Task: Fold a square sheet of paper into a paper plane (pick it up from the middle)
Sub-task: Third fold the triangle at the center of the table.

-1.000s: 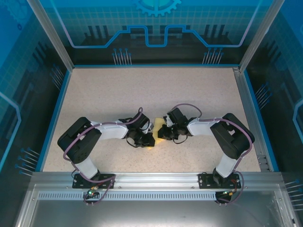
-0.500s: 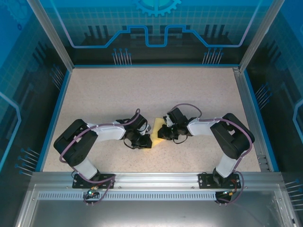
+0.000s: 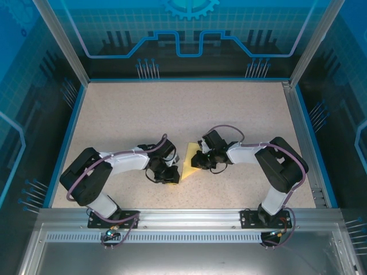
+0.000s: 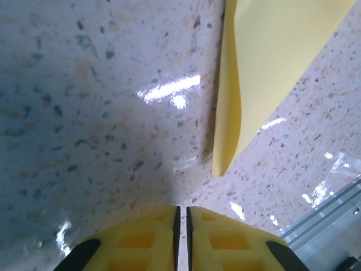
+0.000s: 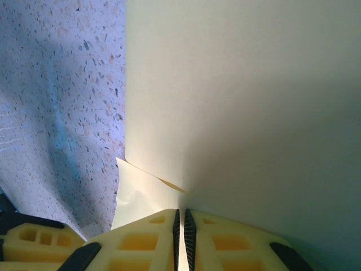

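Right gripper is slightly open around the paper, as far as I can tell: the sheet runs straight down into the jaws and stands up off the table. Left gripper is slightly open too, but around nothing. It sits just beside the paper's left edge with bare table in front of it. The paper's mid-table toward the front, between the two grippers. Progress-wise I'd call it somewhere in the middle. From the top it's a tapered wedge, not a square, so some folds are in, but it's no narrow dart yet, and I reckon you've got the centre crease and wings to go. Top view gives you that overall outline but nothing of the layers. Right wrist shows a small folded flap tucked by the fingers. Left wrist shows the paper's edge curling up, with one pointed corner down on the table.
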`<state>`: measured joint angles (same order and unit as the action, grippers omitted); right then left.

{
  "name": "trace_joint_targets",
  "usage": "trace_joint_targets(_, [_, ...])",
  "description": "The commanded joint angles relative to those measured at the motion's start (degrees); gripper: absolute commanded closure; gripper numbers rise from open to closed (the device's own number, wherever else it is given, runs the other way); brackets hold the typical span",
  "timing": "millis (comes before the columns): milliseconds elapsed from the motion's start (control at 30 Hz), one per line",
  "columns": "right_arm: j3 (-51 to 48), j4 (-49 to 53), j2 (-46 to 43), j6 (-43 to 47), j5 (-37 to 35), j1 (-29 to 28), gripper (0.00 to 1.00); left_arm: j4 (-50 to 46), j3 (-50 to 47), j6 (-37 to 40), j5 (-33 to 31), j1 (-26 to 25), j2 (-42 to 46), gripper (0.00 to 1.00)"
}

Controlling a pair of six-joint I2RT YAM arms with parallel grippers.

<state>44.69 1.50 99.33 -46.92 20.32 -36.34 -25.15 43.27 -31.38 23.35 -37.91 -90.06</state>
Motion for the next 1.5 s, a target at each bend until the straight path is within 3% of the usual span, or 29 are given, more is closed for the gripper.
trace_joint_targets(0, [-1.06,7.04,1.73,1.05,-6.17,1.07,0.84,-1.33,3.28,-0.22,-0.37,0.82,2.6,0.84])
trace_joint_targets(400, [-0.36,4.3,1.65,-0.86,-4.57,1.07,0.84,5.84,10.08,-2.57,0.27,0.92,-6.29,0.85])
trace_joint_targets(733, [0.7,3.73,-2.67,-0.9,-2.56,0.43,0.83,4.6,6.31,-1.85,-4.17,0.97,-9.61,0.9])
trace_joint_targets(967, [-0.11,3.9,-5.82,-1.37,-3.31,-3.04,0.83,4.62,6.13,-1.25,-5.69,0.91,-10.77,0.91])
trace_joint_targets(1467, [-2.3,-0.65,2.74,-4.96,-3.52,-6.48,0.92,3.73,6.81,-1.06,-6.46,0.9,-11.01,0.91])
